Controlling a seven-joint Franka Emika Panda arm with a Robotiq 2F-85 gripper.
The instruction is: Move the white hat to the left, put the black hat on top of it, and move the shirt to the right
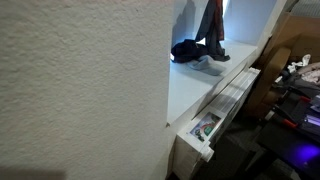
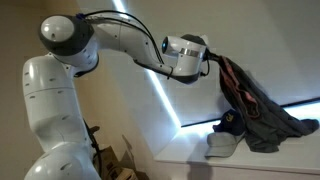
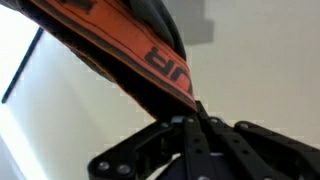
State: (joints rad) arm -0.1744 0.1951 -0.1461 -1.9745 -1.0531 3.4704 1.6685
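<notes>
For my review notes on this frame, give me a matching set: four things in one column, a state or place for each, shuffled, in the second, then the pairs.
Column one:
1. shirt
2. black hat
3. white hat
4. gripper

Column two:
A. pale, lying on the white ledge in front of the other cap
B. shut on cloth with an orange band
C. hanging, lifted by one end
D. dark, sitting behind the pale cap

Pairs: 1-C, 2-D, 3-A, 4-B
</notes>
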